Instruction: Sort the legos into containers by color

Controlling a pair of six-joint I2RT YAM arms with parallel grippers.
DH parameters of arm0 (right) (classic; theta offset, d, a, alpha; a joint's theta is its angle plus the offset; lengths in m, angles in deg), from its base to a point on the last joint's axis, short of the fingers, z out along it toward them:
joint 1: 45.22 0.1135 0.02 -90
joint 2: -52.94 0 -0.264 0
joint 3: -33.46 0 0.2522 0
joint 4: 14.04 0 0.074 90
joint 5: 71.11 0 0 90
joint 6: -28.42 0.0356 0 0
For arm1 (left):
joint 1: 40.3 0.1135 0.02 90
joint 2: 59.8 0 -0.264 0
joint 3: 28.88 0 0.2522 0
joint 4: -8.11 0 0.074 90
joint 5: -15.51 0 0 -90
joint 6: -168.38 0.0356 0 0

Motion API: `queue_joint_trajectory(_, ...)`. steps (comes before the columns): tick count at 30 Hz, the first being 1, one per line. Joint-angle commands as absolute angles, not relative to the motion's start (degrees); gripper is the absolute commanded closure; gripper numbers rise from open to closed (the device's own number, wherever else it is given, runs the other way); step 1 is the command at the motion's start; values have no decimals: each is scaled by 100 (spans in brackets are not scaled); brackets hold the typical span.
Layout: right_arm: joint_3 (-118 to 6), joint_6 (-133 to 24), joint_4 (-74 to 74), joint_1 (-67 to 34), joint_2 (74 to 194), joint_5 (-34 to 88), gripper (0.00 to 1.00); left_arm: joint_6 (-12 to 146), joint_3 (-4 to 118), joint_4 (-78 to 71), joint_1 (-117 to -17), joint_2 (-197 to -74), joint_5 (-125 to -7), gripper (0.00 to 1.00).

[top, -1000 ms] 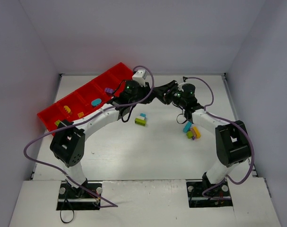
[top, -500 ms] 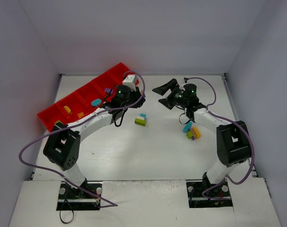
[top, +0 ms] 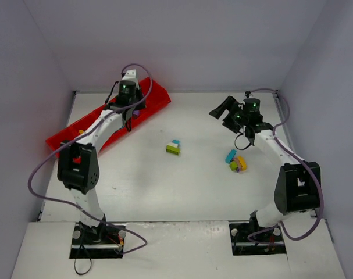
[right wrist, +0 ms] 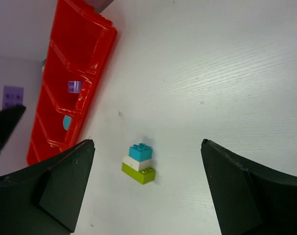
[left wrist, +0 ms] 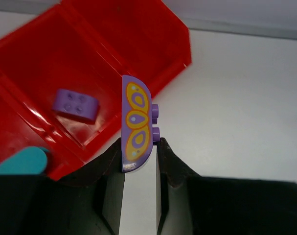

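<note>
My left gripper (left wrist: 140,147) is shut on a purple curved lego (left wrist: 136,122) with a yellow-orange pattern, held on edge. It hangs over the near wall of the red tray of containers (left wrist: 172,29), beside the compartment holding a purple brick (left wrist: 76,104). A teal brick (left wrist: 22,161) lies one compartment over. In the top view the left gripper (top: 131,116) is over the tray's far end (top: 156,93). My right gripper (top: 221,113) stands open and empty above the table at the back right. Off to its left is a teal, white and lime stack (right wrist: 140,164).
A cluster of teal, yellow, green and purple bricks (top: 236,161) lies on the right of the table near the right arm. The stack (top: 174,147) sits mid-table. Grey walls close in the table on three sides.
The left arm has swung from mid-table back and left to the tray, carrying the purple lego. The right gripper has opened and drawn back to the right.
</note>
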State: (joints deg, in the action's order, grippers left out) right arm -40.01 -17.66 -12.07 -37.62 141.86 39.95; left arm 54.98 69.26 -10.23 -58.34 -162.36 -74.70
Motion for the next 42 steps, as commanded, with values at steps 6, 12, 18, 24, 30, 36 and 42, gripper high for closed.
queue_joint_trajectory(6, -4034, -2896, -468, -3670, 13091, 3498, 14, 6089, 8665, -2032, -5463, -17535, -8056, 94)
queue_joint_trajectory(12, -3779, -3108, -187, -3661, 12765, 3330, 14, 6142, 9492, -2287, -5278, -18100, -7898, 67)
queue_joint_trajectory(18, -3682, -3143, 130, -3564, 12676, 3093, 15, 6177, 9598, -2331, -5278, -17907, -7897, 33)
queue_joint_trajectory(24, -3892, -3249, 358, -3099, 12957, 2681, 20, 6195, 9423, -2577, -5304, -17381, -7994, 26)
queue_joint_trajectory(30, -4077, -3091, 411, -2676, 13344, 2513, 28, 6046, 8299, -2691, -5593, -16221, -7617, 26)
queue_joint_trajectory(36, -4034, -2985, 482, -2562, 13538, 2311, 32, 5931, 7252, -3043, -6279, -15420, -7449, 25)
queue_joint_trajectory(42, -4148, -2722, 1298, -2509, 13722, 1159, 32, 5677, 6523, -3245, -7115, -15094, -7449, 25)
